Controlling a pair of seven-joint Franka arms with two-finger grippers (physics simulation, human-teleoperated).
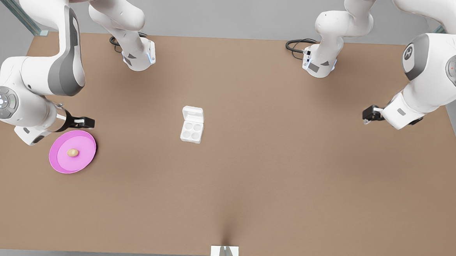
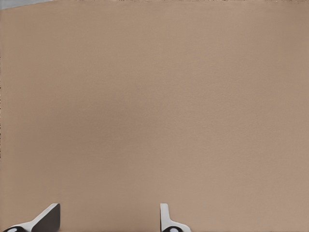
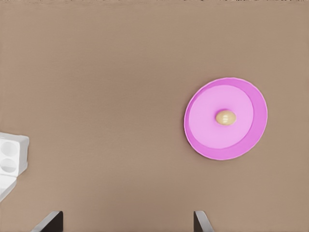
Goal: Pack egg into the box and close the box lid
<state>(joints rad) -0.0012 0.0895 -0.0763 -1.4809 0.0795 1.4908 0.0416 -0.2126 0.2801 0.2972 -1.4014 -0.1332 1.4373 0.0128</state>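
Plainly, nothing of the task is done yet: the egg [image 1: 73, 152] lies alone in the middle of the pink plate [image 1: 88, 140], which sits near the table's [image 1: 248, 191] edge at the front view's left, well apart from the box [image 1: 192, 130]. The box stands around the middle of the table with all four cups empty and the box lid [image 1: 193, 114] thrown back flat on the far side, toward the arm bases. The right gripper [image 1: 84, 123] hangs just beside the plate's far rim, fingers spread wide and holding nothing; its wrist view looks down on the egg, the plate and a corner of the box. The left gripper [image 1: 369, 113] waits near the table's edge at the front view's right, also parted and empty, over bare table. Left to do, by my reckoning: lift the egg, seat it in a cup, swing the lid shut
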